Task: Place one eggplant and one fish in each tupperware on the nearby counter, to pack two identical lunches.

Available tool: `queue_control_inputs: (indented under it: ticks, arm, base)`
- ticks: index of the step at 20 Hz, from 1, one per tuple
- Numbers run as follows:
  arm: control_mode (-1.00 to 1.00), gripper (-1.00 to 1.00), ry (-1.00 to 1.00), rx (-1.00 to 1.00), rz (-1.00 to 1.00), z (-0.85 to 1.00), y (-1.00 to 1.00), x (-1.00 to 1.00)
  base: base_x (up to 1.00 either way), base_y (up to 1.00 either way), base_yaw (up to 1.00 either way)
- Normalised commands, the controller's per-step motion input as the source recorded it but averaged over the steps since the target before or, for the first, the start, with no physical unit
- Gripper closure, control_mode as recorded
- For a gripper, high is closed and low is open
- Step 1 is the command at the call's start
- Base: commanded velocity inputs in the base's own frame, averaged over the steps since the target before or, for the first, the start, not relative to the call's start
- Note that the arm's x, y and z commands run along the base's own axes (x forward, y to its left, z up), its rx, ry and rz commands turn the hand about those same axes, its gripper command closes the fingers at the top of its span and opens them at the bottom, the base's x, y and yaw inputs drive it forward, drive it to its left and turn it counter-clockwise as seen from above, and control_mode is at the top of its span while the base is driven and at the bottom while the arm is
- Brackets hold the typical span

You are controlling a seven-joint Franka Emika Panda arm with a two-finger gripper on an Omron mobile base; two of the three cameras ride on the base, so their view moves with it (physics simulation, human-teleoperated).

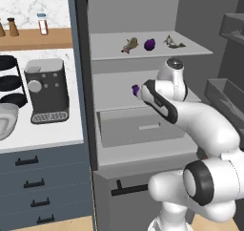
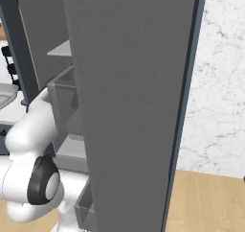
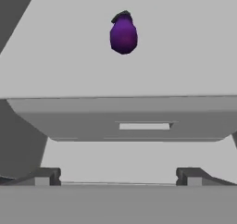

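Observation:
On the top shelf of an open fridge lie a brown fish [image 1: 129,45], a purple eggplant [image 1: 149,44] and a second fish [image 1: 174,43]. One shelf lower sits another eggplant [image 1: 135,89], half hidden behind my hand in the left base view. The hand view shows that eggplant [image 3: 123,34] upright on the shelf, well ahead of my gripper [image 3: 118,177]. The gripper is open with nothing between its fingertips [image 3: 44,177]. The white marble counter [image 1: 52,132] lies left of the fridge. A tupperware is partly in view on the counter, at the left edge of the left base view.
A grey drawer [image 1: 138,127] sits under the lower shelf. The open fridge door [image 2: 129,106] stands close on the right, with door bins [image 1: 228,96]. A dark coffee machine [image 1: 45,89] and a black rack [image 1: 9,82] stand on the counter.

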Motion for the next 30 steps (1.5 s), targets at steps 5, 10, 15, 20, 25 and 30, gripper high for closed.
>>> queue_control_inputs:
  ticks: [5, 10, 15, 20, 25, 30]
  arm:
    - [-1.00, -1.00, 0.00, -0.03, 0.00, -0.30, 0.00, 0.32]
    - [-1.00, -1.00, 0.00, -0.01, 0.00, -0.24, 0.00, 0.32]
    - [-1.00, -1.00, -0.02, 0.00, 0.00, -0.22, 0.00, 0.34]
    - [-1.00, -1.00, 0.00, 0.00, 0.00, -0.14, 0.02, 0.48]
    - [-1.00, -1.00, 0.00, 0.00, 0.00, -0.13, 0.10, 0.58]
    - [-1.00, -1.00, 0.00, 0.00, 0.00, -0.11, 0.16, 0.50]
  base:
    - [0.00, 0.00, 0.00]
    - [0.00, 0.00, 0.00]
    - [0.00, 0.00, 0.00]
    - [0.00, 0.00, 0.00]
    - [0.00, 0.00, 0.00]
    - [0.00, 0.00, 0.00]
